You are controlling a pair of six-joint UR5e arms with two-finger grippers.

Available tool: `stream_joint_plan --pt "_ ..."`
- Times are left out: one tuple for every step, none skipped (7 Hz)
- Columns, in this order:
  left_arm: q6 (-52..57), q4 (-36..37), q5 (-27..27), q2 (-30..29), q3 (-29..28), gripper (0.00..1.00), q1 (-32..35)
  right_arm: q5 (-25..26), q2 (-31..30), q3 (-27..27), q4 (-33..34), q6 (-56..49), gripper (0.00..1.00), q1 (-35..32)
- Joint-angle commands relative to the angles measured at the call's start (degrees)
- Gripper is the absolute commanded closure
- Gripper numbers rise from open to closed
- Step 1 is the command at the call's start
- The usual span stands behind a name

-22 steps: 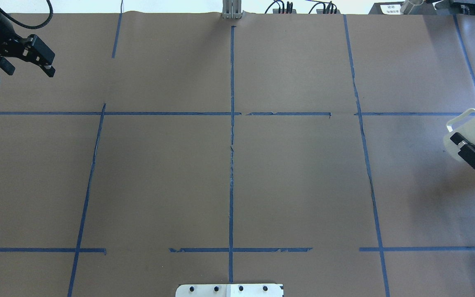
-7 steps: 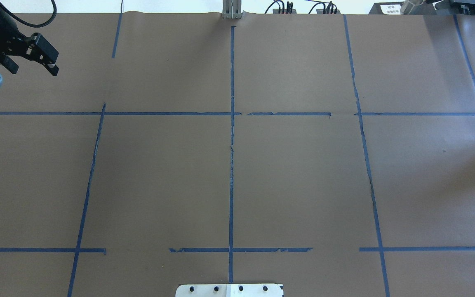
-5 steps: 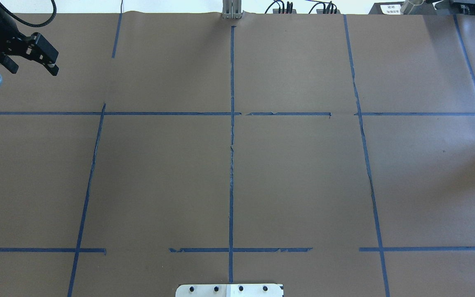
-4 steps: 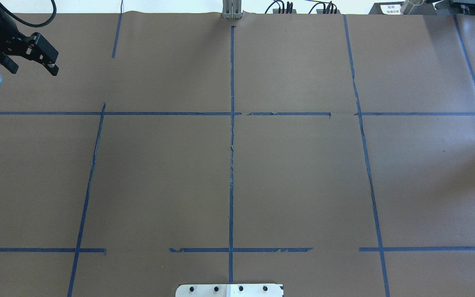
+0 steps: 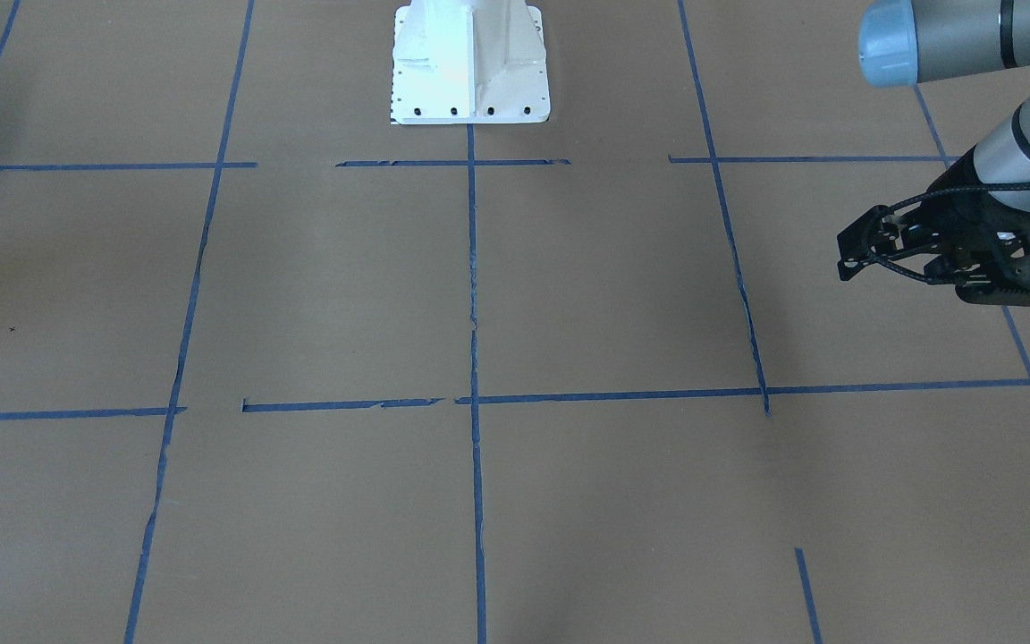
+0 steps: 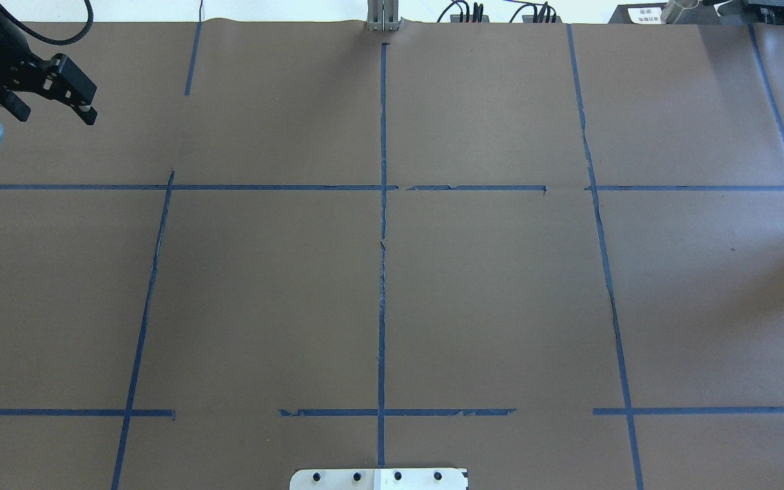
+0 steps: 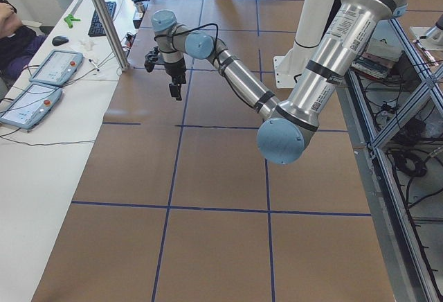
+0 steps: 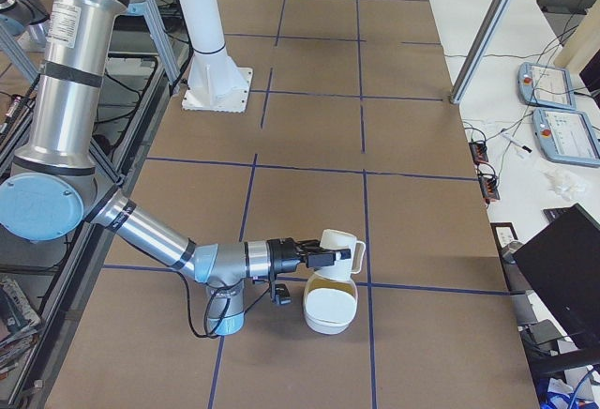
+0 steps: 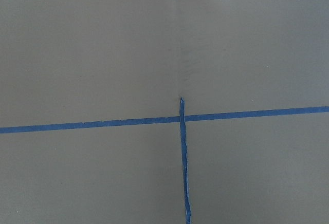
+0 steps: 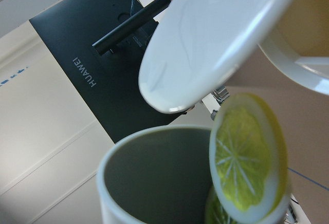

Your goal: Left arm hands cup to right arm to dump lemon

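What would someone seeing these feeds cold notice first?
The yellow-green lemon slice perched at the lip of the white, grey-lined mug fills the right wrist view. From the table's right end, that mug sits at the tip of the right gripper, close by a white round bowl. The black lattice left gripper hangs open and empty over the far left corner of the brown, blue-taped table.

Left arm [image 5: 1007, 148] hovers with jaws apart; right arm [image 8: 159, 235] stretches out high above the table.

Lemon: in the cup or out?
In, barely: the right wrist view shows the lemon leaning at the mouth of the cup, against its rim.
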State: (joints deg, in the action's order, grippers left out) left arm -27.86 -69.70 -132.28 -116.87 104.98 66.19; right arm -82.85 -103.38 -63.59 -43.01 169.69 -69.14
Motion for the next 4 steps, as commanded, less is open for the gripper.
stream_joint_plan --pt "0.0 0.0 0.0 0.0 0.0 0.0 0.0 0.0 0.1 0.0 -0.1 0.5 0.92 0.0" --pt "0.0 0.0 0.0 0.1 0.0 0.0 0.0 0.0 0.1 0.0 -0.1 1.5 0.91 0.0" --pt "0.0 0.0 0.0 0.1 0.0 0.0 0.0 0.0 0.1 0.0 -0.1 1.5 0.91 0.0" --pt "0.0 0.0 0.0 0.1 0.0 0.0 0.0 0.0 0.1 0.0 -0.1 1.4 0.91 0.0"
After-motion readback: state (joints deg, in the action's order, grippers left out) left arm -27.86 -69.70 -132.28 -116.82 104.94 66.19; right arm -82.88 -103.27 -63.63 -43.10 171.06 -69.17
